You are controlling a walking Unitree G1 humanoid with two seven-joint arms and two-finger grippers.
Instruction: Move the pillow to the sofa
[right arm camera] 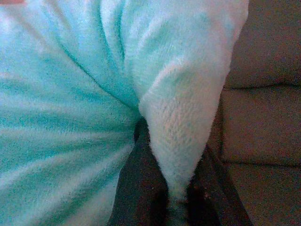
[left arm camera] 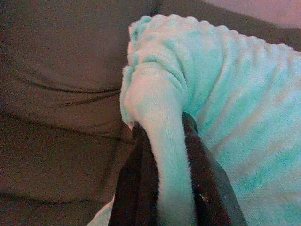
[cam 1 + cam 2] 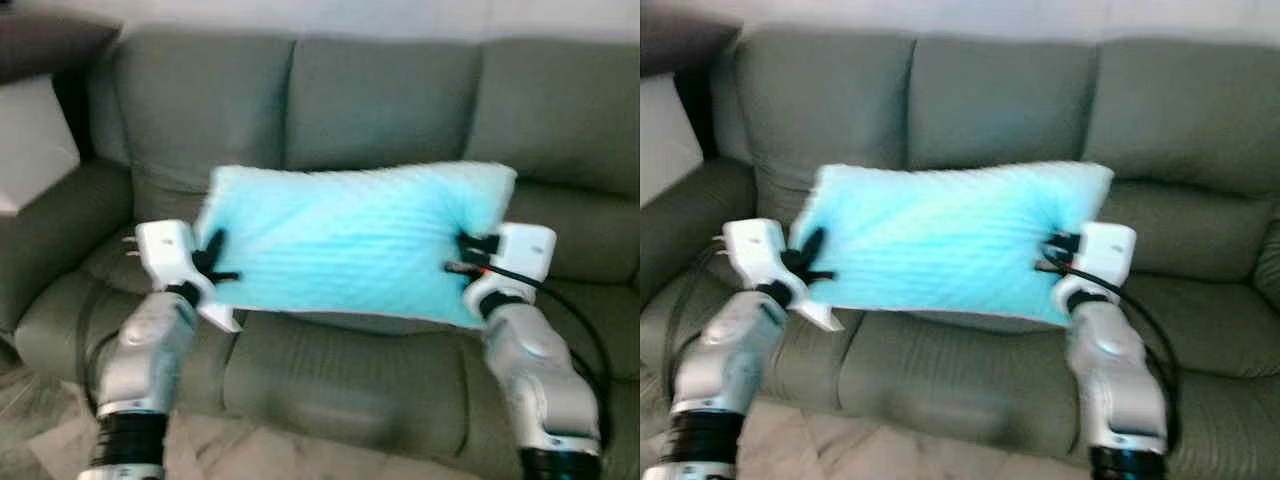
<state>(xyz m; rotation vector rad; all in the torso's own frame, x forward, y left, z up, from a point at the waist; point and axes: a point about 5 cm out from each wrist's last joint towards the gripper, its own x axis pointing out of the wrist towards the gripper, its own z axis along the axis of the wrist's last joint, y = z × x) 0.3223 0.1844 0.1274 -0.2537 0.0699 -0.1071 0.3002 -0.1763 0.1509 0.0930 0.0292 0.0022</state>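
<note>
- Fluffy turquoise rectangular pillow [image 3: 350,245]: held up in the air in front of the grey-green upholstered three-seat sofa [image 3: 380,110], level with the lower backrest and above the middle seat cushion; whether its lower edge touches the seat cannot be told.
- Left gripper [image 3: 212,262]: at the pillow's left short edge, its black fingers [image 2: 136,188] pinched nearly closed on a fold of plush about midway along that edge.
- Right gripper [image 3: 468,255]: at the pillow's right short edge, its fingers [image 1: 136,188] likewise clamped on a bunched fold of fabric.
- The pillow spans between the two grippers, long side roughly horizontal, right end slightly lower.
- Head views are blurred.
</note>
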